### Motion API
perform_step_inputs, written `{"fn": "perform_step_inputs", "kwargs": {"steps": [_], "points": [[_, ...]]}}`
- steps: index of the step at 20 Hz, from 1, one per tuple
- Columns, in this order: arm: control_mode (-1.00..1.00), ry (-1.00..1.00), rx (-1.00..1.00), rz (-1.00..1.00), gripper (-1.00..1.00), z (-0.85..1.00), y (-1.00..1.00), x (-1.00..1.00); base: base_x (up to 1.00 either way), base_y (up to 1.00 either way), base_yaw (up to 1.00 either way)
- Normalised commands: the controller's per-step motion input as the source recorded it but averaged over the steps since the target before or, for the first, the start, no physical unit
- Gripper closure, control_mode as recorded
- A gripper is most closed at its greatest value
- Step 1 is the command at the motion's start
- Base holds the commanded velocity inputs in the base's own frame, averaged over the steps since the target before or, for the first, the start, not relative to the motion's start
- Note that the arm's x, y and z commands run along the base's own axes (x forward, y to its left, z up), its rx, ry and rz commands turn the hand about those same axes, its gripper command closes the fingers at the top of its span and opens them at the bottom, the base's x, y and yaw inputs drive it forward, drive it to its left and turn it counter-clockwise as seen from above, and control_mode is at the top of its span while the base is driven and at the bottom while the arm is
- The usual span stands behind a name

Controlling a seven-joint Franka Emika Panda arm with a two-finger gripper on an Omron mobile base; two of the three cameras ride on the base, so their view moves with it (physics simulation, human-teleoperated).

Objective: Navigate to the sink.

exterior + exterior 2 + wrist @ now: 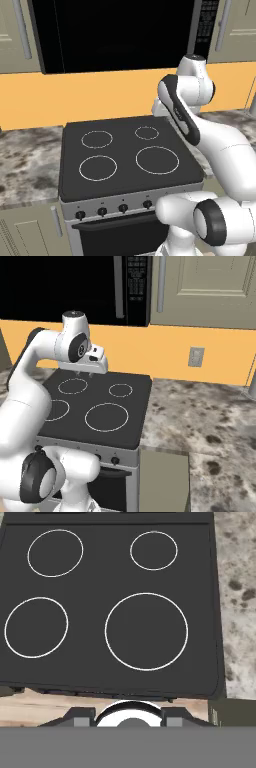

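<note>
Facing black stovetop (127, 155); tool (84, 375) hovering above it.

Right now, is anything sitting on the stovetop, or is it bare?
Bare. The stovetop shows all four white ring burners uncovered, with no pot or pan; the hand hangs above it.

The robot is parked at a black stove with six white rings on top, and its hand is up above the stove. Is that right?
Not quite. The stove has four white rings, not six; the hand view shows all four, two smaller at the back and two bigger in front. The rest is right: the gripper is above the stove.
</note>
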Motion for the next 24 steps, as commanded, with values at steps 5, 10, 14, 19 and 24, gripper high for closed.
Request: {"fn": "perform_step_inputs", "kwargs": {"steps": [5,10,14,19,24], "points": [[-1.00,-0.05,0.01,0.00,-1.00,-0.04,-0.07,-0.58,0.00,0.00,0.00],[-1.00,0.00,-0.01,0.00,-1.00,-0.37,0.00,-0.74,0.00,0.00,0.00],[1.00,0.02,-0.06,0.00,-1.00,-0.47,0.05,-0.53,-0.16,0.03,0.00],[1.00,0.00,0.00,0.00,-1.00,0.00,0.00,0.00,-0.62,0.21,0.00],[1.00,0.00,0.00,0.00,-1.00,0.00,0.00,0.00,-0.60,0.23,0.00]]}}
